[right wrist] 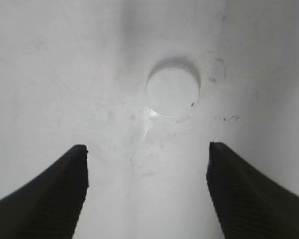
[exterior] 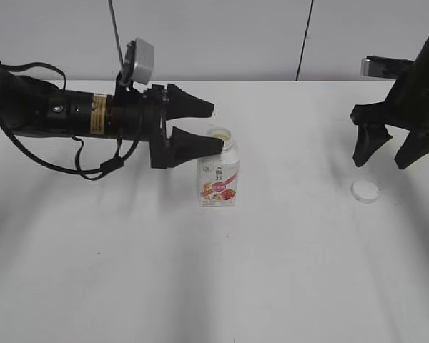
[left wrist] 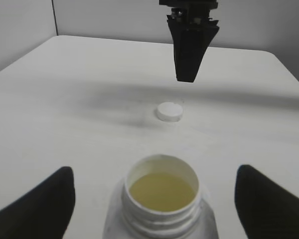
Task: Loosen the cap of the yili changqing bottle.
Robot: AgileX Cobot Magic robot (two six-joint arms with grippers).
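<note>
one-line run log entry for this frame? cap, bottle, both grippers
cap: off, lying on table | bottle: upright, neck open | left gripper: open, straddling bottle neck | right gripper: open, empty, above cap

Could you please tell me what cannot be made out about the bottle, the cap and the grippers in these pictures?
- Yili changqing bottle: label print too small in the exterior view; left wrist view's bottom edge cuts off its body.
- Cap: ribbed rim and underside not visible; right wrist view shows only its flat top.
- Left gripper: whether its near finger touches the bottle's neck is unclear.
- Right gripper: right wrist view shows only the fingers' tips.
</note>
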